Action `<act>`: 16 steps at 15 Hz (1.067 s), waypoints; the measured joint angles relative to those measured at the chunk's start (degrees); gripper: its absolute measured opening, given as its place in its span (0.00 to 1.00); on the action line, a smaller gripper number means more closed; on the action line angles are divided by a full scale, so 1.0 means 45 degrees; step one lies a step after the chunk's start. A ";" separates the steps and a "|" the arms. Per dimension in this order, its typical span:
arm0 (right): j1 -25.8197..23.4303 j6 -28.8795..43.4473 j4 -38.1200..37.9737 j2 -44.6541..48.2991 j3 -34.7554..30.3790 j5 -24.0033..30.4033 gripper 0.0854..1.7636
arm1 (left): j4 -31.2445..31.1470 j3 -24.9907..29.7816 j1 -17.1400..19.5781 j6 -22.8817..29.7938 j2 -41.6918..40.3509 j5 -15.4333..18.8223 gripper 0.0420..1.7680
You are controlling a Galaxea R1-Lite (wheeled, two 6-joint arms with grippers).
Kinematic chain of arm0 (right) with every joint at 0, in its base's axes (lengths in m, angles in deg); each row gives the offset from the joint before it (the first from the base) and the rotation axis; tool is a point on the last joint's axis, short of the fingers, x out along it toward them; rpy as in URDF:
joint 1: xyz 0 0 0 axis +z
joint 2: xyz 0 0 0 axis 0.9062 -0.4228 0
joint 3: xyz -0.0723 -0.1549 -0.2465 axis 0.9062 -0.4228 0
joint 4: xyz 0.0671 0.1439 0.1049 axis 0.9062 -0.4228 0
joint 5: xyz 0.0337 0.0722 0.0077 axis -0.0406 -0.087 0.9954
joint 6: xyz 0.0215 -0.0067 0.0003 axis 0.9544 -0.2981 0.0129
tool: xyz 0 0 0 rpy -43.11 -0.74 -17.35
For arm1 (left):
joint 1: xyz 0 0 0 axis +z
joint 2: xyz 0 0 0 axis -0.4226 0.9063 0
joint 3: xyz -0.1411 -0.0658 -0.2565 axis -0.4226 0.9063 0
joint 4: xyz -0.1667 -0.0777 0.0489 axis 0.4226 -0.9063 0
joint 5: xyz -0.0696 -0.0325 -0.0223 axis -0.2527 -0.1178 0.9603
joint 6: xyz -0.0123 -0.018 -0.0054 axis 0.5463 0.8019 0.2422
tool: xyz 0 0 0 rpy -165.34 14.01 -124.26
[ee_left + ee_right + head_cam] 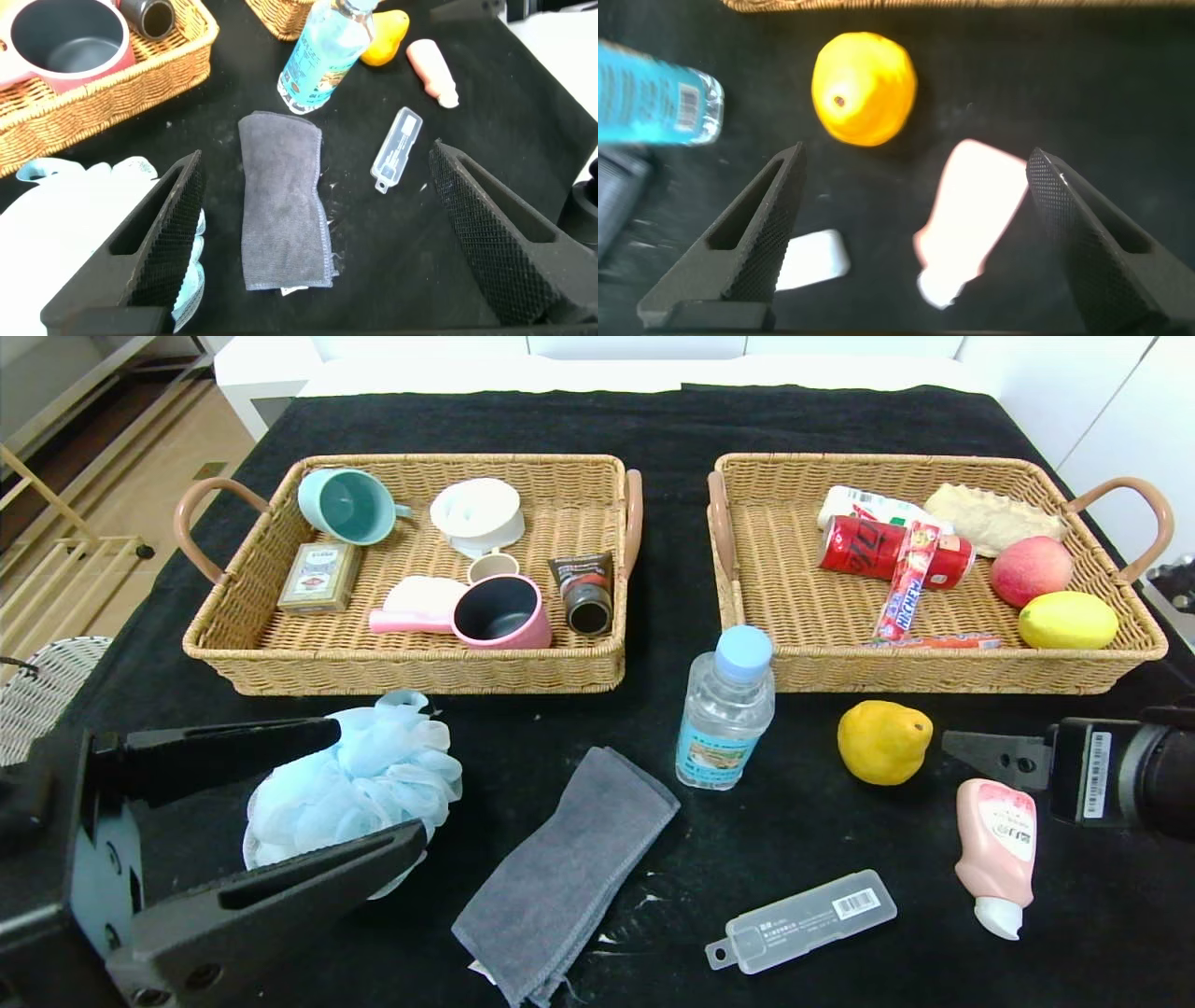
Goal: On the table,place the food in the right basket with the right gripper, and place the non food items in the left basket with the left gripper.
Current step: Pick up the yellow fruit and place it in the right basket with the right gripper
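On the black table (822,821), a yellow pear (882,742) and a water bottle (726,714) stand in front of the right basket (934,677). A blue bath pouf (350,789), grey towel (569,873), translucent case (803,919) and pink tube (999,835) lie nearer me. My left gripper (378,784) is open and empty above the pouf; in the left wrist view (316,159) the towel (280,201) lies between its fingers. My right gripper (971,751) is open and empty above the pink tube (980,219), with the pear (864,89) just ahead. The left basket (401,674) stands behind the pouf.
The left basket holds cups (499,611), a small box (319,577) and a dark tube (585,593). The right basket holds a red can (864,549), an apple (1032,569), a lemon (1067,620) and snack packs. A white wicker seat (42,686) stands off the table's left edge.
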 joint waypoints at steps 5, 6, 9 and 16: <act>0.0712 0.0929 -0.1371 -0.1709 0.1910 -0.0214 0.97 | 0.0000 0.0022 -0.0022 0.0011 0.0125 0.0000 0.97; 0.0780 0.0929 -0.1355 -0.1942 0.1983 -0.0257 0.97 | 0.0000 0.0024 -0.0024 0.0011 0.0144 0.0000 0.97; 0.0772 0.0981 -0.1409 -0.2565 0.2425 -0.0436 0.97 | -0.0014 0.0024 -0.0060 0.0014 0.0179 0.0000 0.97; 0.0577 0.1365 -0.1322 -0.3638 0.2750 -0.0601 0.97 | 0.0000 0.0005 -0.0065 0.0011 0.0168 -0.0022 0.97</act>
